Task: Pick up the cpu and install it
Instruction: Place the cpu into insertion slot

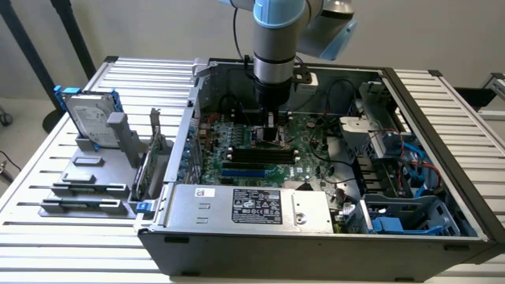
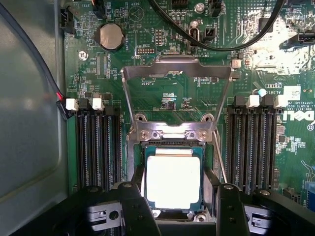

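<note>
Silvery-grey metal shines in the middle of the wrist view. It is the top of the cpu (image 2: 172, 182), which lies flat and square inside the socket (image 2: 170, 146) of the green board (image 2: 88, 64). Its edges run parallel to the socket frame, so it looks seated rather than hanging above.

The steel load plate (image 2: 177, 73) is swung open and lies back on the far side of the socket. That is probably why the opening is free for the chip to go straight down.

The gripper (image 2: 178, 187) stands over the chip with its jaws wide, one black finger (image 2: 135, 206) on each side. No clear gap shows between the chip and either finger, so the chip appears clamped. This spread likely keeps the pads clear of the socket frame and of the memory slots (image 2: 98, 142) that flank it.

In the exterior view the arm drops vertically into the open computer case (image 1: 442, 106), with the gripper (image 1: 272, 131) low over the middle of the board. A straight-down pose suits a part that must sit level.

On the exterior view's left, well apart from the case, a hard drive (image 1: 88, 115) stands upright in a grey rack (image 1: 87, 177) on the slatted table (image 1: 47, 248).
</note>
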Tool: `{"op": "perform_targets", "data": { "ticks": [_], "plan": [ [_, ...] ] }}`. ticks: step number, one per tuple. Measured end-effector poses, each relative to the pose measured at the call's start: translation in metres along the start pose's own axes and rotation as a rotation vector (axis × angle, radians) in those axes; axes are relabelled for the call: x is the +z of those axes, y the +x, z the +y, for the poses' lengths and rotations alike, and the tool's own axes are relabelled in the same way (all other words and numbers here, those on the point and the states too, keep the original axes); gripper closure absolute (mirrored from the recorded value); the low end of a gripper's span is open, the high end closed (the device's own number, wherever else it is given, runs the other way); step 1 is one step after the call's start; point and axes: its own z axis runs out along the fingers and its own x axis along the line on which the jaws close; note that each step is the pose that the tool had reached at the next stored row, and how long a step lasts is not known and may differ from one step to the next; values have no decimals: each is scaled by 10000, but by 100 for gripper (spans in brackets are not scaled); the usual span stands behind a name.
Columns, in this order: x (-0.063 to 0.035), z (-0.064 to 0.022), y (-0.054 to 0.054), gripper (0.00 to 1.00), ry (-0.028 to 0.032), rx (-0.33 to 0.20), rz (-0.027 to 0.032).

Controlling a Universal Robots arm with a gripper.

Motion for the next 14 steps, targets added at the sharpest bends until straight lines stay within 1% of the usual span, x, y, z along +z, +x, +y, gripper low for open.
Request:
{"op": "perform_targets", "data": {
  "ticks": [3,8,9,10,11,12,14],
  "plan": [
    [7,0,0,45,2,-2,-17],
    [17,-1,-1,45,0,-2,-26],
    [19,0,0,45,-9,-2,-21],
    [24,1,3,44,-12,-1,-2],
    [23,1,3,44,-9,-2,-7],
    [21,0,2,38,-6,-2,-15],
    [17,-1,0,38,-2,-2,-25]
  ]
}}
